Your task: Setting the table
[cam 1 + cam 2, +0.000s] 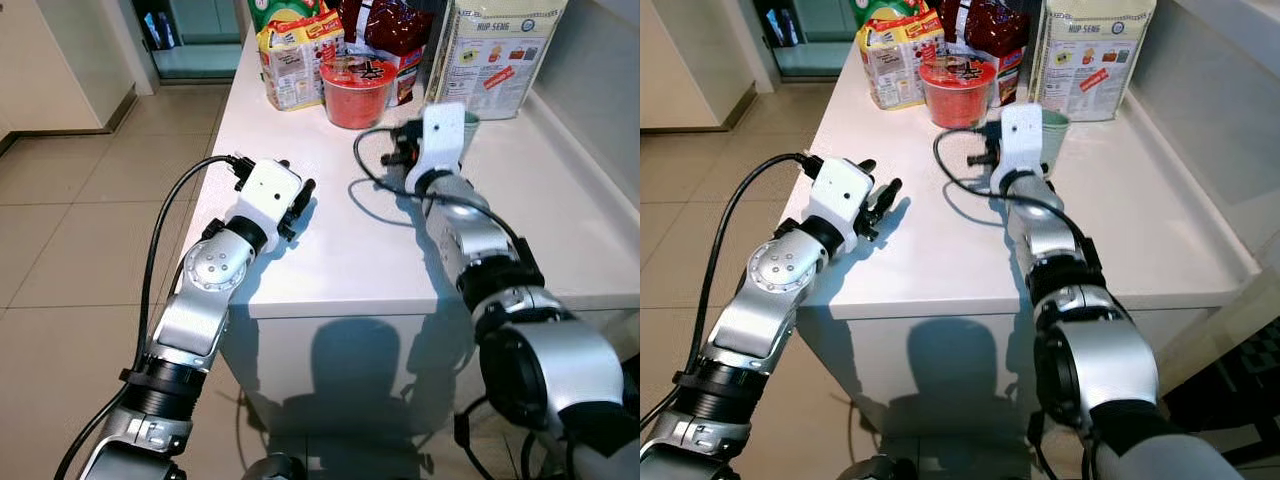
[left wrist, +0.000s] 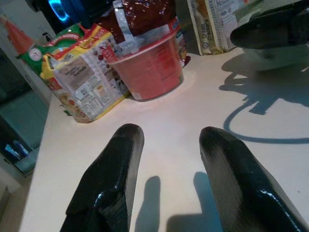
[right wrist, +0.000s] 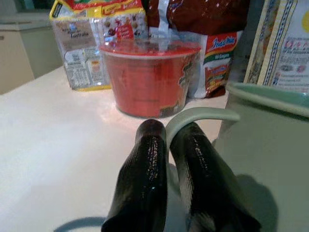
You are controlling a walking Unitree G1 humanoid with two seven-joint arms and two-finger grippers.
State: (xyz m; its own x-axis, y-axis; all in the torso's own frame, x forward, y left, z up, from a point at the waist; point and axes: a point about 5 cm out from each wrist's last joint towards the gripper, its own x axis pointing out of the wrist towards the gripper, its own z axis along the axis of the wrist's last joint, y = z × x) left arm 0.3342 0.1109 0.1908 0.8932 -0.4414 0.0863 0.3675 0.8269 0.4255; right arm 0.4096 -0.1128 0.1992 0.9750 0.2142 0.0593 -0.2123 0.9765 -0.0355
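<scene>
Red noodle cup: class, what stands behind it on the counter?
Behind the red noodle cup stand a dark red packet and a yellow packet. The cup covers part of the dark red packet's lower part, so what lies between them cannot be seen.

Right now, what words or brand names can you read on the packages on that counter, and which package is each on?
"HUP SENG" on the tall white bag.
"Indomie" on the noodle packet behind the red cup.
"Australia" on the yellow-edged packet.
The red cup's lid print and all small print are too blurred to read.
</scene>
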